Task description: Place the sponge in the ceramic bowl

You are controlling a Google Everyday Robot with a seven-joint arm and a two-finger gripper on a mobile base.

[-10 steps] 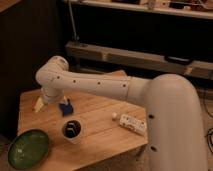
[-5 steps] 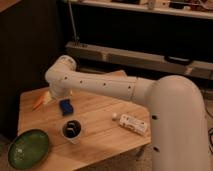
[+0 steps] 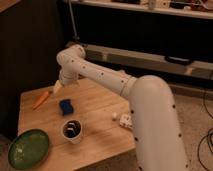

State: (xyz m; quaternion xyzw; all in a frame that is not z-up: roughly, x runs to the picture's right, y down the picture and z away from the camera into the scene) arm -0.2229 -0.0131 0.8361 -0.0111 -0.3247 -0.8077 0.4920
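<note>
dark shelving and a black wall stand behind a wooden counter [image 3: 95, 109], and the white arm reaches across to its far left part. the claw [image 3: 57, 87] hangs well above the boards beside the carrot [image 3: 41, 99]. whether it is open or closed i cannot tell, but it has no hold of the sponge [image 3: 66, 106]. the sponge lies flat on the counter, apart from the claw, a little nearer the camera and to picture right of it. its long axis seems to run roughly away from the camera, though that is hard to settle. the bowl [image 3: 27, 148] sits at the near left corner, well apart from the sponge and with no sponge in it. the cup [image 3: 73, 130] stands just camera-side of the sponge. the coming move, as i judge it, turns on a short shift toward the camera and down. a white packet [image 3: 125, 120] lies by the arm's base, and no writing can be read anywhere.
</note>
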